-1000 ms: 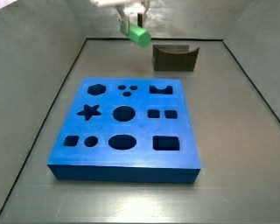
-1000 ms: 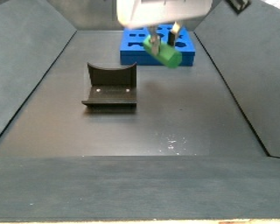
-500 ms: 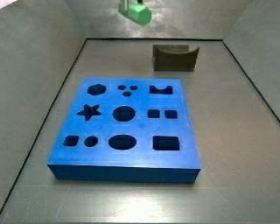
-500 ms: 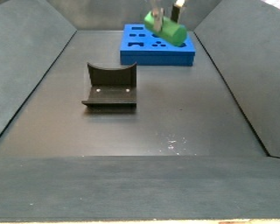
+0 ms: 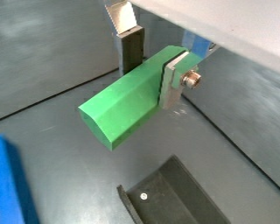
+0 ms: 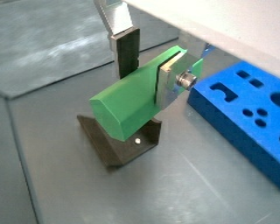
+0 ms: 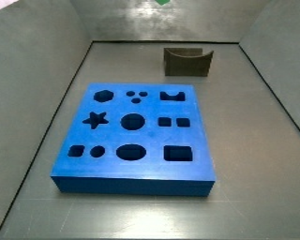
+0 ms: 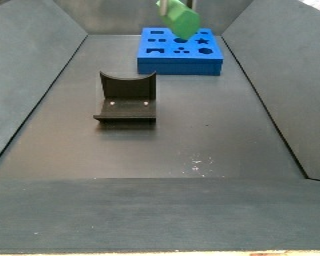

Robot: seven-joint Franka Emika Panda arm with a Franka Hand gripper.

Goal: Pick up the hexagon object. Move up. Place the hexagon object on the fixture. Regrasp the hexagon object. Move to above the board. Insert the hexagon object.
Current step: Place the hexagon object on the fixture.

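The gripper (image 5: 150,70) is raised high above the floor, its jaws closed on the hexagon object (image 5: 126,105), one silver finger (image 6: 171,80) flat against the bar's side (a dark pad shows on the opposite finger). In a side view the green bar (image 8: 179,17) hangs at the frame's top, well above the fixture (image 8: 124,99) and the board (image 8: 180,53).

Matt green hexagon object (image 5: 130,105) sits clamped in the silver metal gripper (image 5: 150,66).

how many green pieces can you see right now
1. The hexagon object is clamped between the gripper fingers, lifted high above the fixture, away from the board. None lie on the floor; board cutouts look empty.
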